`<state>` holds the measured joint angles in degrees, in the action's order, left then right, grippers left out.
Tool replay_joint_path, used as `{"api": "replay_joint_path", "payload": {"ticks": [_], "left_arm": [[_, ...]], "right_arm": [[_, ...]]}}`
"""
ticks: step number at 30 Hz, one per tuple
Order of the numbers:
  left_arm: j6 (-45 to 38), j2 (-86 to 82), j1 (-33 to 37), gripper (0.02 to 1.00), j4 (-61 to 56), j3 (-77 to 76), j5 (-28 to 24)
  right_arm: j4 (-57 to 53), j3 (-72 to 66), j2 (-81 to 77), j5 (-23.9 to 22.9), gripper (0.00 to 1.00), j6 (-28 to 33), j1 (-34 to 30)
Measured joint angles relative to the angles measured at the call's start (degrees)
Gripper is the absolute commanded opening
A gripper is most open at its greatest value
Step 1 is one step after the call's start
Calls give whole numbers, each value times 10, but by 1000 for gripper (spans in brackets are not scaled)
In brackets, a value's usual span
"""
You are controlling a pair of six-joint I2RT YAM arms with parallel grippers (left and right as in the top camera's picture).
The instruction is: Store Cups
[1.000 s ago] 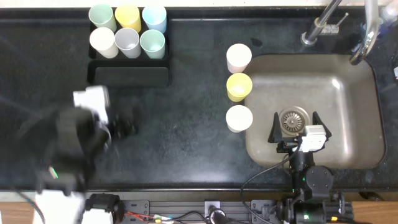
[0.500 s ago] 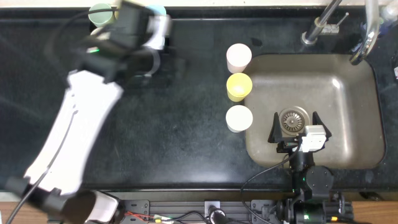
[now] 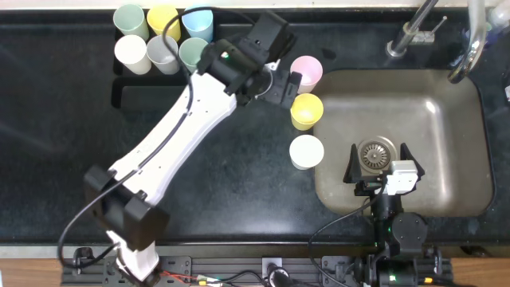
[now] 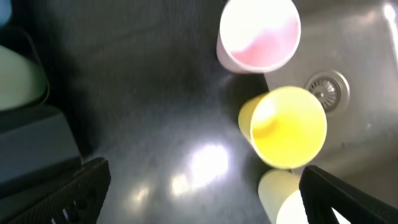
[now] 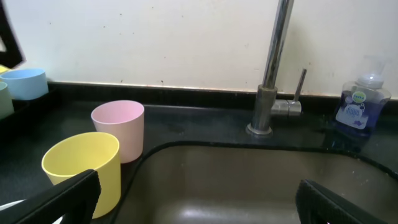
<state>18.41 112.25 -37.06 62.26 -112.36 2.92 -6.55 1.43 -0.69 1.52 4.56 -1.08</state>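
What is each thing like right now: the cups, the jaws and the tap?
Pink cup: upright, empty, on the counter.
Yellow cup: upright, empty, on the counter.
White cup: upright, on the counter.
Tray cups: six, upright in the tray.
Left gripper: jaws open, empty.
Right gripper: jaws open, empty.
Tap: no water running.

Black countertop (image 3: 239, 183), steel sink (image 3: 446, 183) with round drain (image 3: 376, 153), tall faucet (image 5: 273, 68), blue soap bottle (image 5: 362, 102) near it
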Motion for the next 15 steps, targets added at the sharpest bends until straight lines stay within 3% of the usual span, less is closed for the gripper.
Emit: {"api": "replay_joint_path", "payload": {"ticks": [15], "left_arm": [[-4, 109, 0, 998, -43, -101, 36]], "right_arm": [[0, 0, 0, 0, 998, 0, 0]]}}
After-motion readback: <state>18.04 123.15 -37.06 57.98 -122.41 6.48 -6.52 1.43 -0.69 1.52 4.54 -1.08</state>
